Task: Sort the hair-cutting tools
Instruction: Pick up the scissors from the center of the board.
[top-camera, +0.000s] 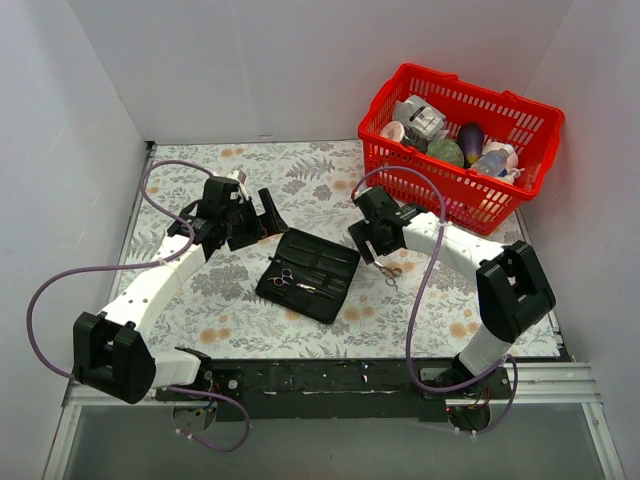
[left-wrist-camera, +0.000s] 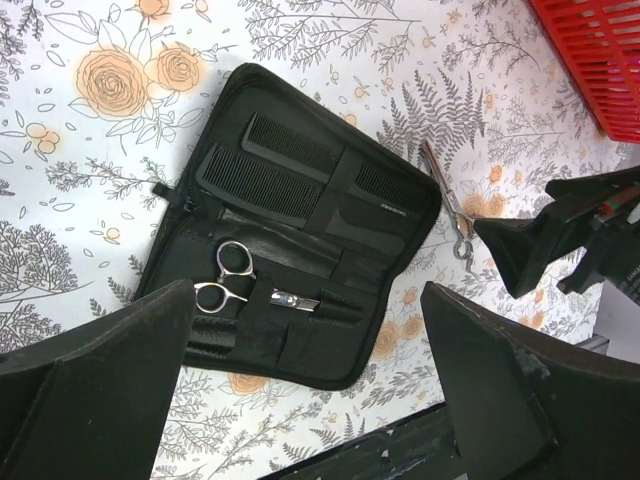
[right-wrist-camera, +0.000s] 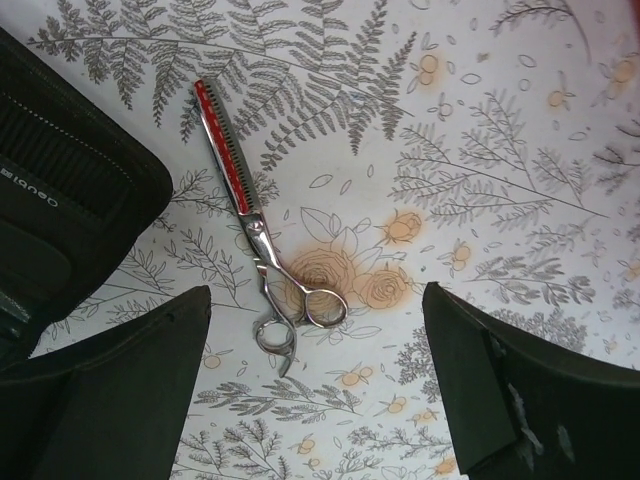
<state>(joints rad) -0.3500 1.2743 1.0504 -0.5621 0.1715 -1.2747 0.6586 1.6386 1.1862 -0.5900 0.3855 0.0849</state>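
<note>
Top external view shows a black case (top-camera: 308, 275) lying open on the flowery table (top-camera: 200, 300), between the two arms. A red basket (top-camera: 440, 200) with bottles and egg shapes sits at the far right corner, well apart from the case.

Some tools are already in the case. The left wrist view shows black combs (left-wrist-camera: 270, 165) tucked into its upper half. Below them sit the tucked scissors (left-wrist-camera: 228, 282), with their ring handles showing and their blades hidden in a pocket. A silver piece (left-wrist-camera: 295, 298) lies just beside them. It is too small to tell what it is.

One tool is not put away. The loose scissors (right-wrist-camera: 258, 240) lie flat on the table just beside the right edge of the case, not touching it. One blade has little teeth and a red strip.

The right gripper (right-wrist-camera: 315, 300) hangs over the loose scissors. Its jaws are spread wide and hold nothing. In the right wrist view, the ring handles sit in the gap between its two fingers. The left gripper (left-wrist-camera: 308, 290) hangs over the case. Its jaws are spread wide too, and they are empty.

The job looks more than half done. What seems left is to pick up the loose scissors and put them in the case with the others. They are thin and lie flat on the cloth, so they may be hard to grab. The pictures do not show if any more tools hide in the basket.
</note>
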